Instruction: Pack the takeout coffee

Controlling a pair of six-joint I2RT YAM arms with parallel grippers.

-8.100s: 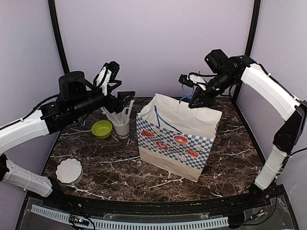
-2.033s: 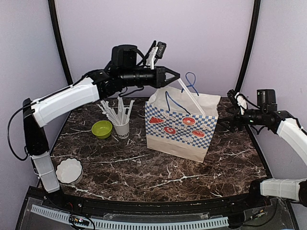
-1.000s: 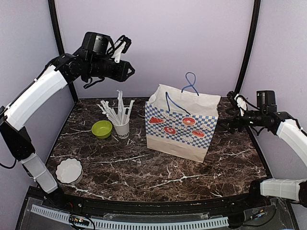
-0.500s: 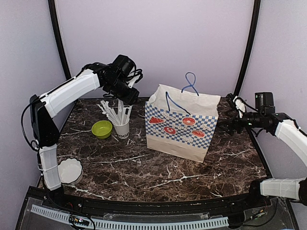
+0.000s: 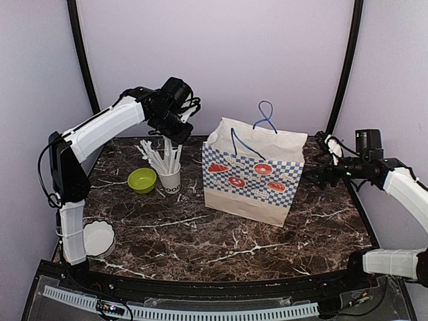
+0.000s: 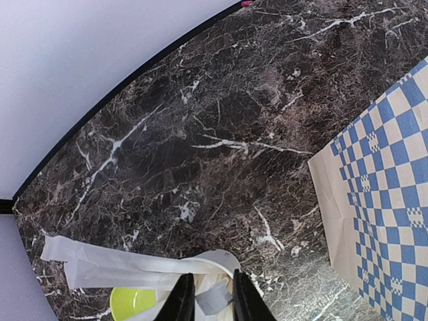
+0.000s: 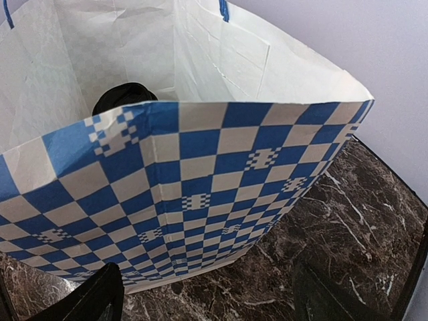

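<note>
The left tool (image 5: 174, 137) is pinched narrow on a white straw (image 6: 212, 299) over the straw cup (image 5: 169, 179) near the desk's (image 5: 221, 234) back edge, while the right tool (image 7: 204, 301) gapes wide and empty just beside the checkered bag (image 7: 200, 174), its open mouth showing the takeout coffee (image 7: 124, 97), one black lid.

We find 2 pieces of writing: black lettering near the base of the white straw cup (image 5: 170, 180) and small blue script beside the red pictures on the paper bag, seen from the top camera. The cup's lettering is too small to read surely; we catch 2 round letters like "oo". The paper bag (image 5: 251, 175) carries blue checks, red round pictures and small blue block marks in some white squares, none readable as words. On the black lid (image 7: 124, 97) inside the bag we read nothing.
</note>
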